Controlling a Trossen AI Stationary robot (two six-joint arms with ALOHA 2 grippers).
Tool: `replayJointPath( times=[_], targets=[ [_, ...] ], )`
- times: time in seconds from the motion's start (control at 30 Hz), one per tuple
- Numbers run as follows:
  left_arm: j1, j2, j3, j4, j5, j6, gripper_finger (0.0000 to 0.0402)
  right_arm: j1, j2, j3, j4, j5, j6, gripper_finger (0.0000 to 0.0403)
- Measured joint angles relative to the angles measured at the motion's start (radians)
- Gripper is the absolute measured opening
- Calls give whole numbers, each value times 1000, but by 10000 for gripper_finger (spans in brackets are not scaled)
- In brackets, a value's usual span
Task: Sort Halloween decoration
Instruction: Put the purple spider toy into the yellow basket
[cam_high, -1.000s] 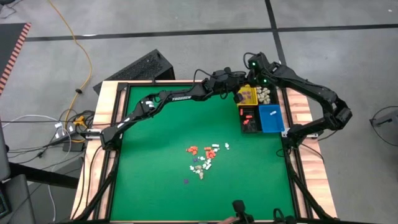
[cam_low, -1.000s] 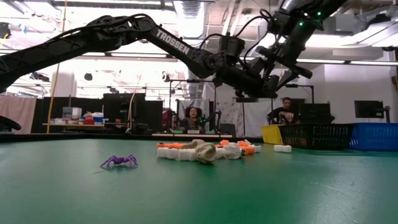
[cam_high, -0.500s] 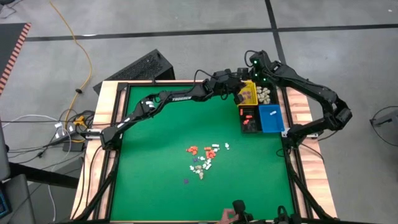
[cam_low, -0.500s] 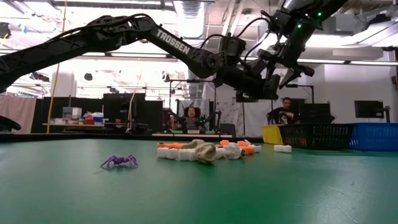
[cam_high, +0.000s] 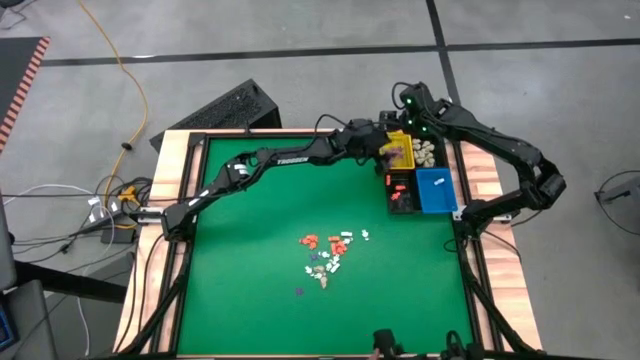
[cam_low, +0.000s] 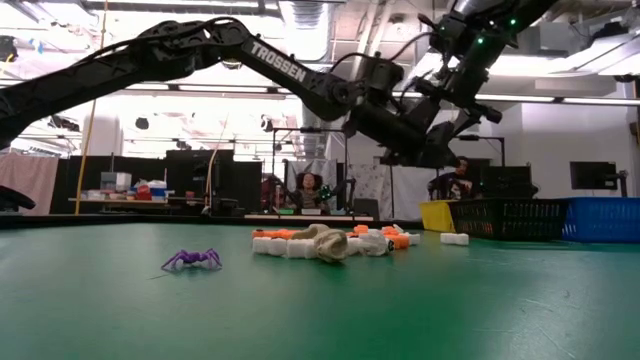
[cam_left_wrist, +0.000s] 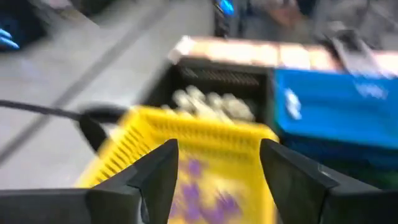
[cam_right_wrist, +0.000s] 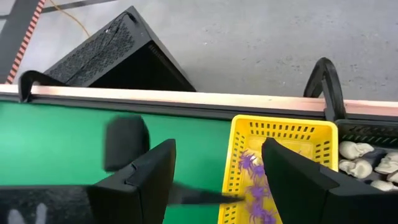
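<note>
While the high view blurs them, the right wrist view shows tiny purple spider trinkets (cam_right_wrist: 254, 186) in the yellow slotted plastic bin (cam_right_wrist: 281, 132) beneath both spread claws: left claw (cam_left_wrist: 217, 180), right claw (cam_right_wrist: 217, 186).

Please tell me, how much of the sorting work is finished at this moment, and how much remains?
Partly done. The yellow plastic bin holds purple spider trinkets, and cream skull trinkets lie in the black bin beside it. Both the left gripper and right gripper hover open and empty over the yellow bin. A pile of cream, orange and purple trinkets waits mid-table, plus one purple spider.
</note>
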Motion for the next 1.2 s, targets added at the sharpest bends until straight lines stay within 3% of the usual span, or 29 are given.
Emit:
replayJointPath(
  times=[0.13, 0.23, 0.47, 0.67, 0.83, 1.0, 1.07, 1.2],
  targets=[
    [5, -57, 0, -244, 201, 60, 215, -28, -33, -1, 21, 0, -23, 260],
    [8, -118, 0, -421, 294, 130, 207, -61, -73, -1, 22, -9, -34, 260],
    [-6, -360, 0, -716, 317, 301, 189, -128, -196, 0, 21, -132, -107, 260],
    [-6, -672, -1, -792, 349, 309, 181, -102, -281, 0, 22, -176, -175, 260],
    [-16, -964, -12, -845, 313, 295, 180, -34, -311, 0, 22, -238, -260, 260],
    [-80, -1275, -209, -852, 231, 236, 180, 101, -314, 0, 23, -322, -364, 260],
    [-128, -1412, -356, -821, 135, 199, 180, 169, -309, 0, 26, -322, -391, 260],
    [-235, -1700, -726, -586, -79, 74, 180, 327, -277, 0, 55, -319, -404, 260]
  ],
)
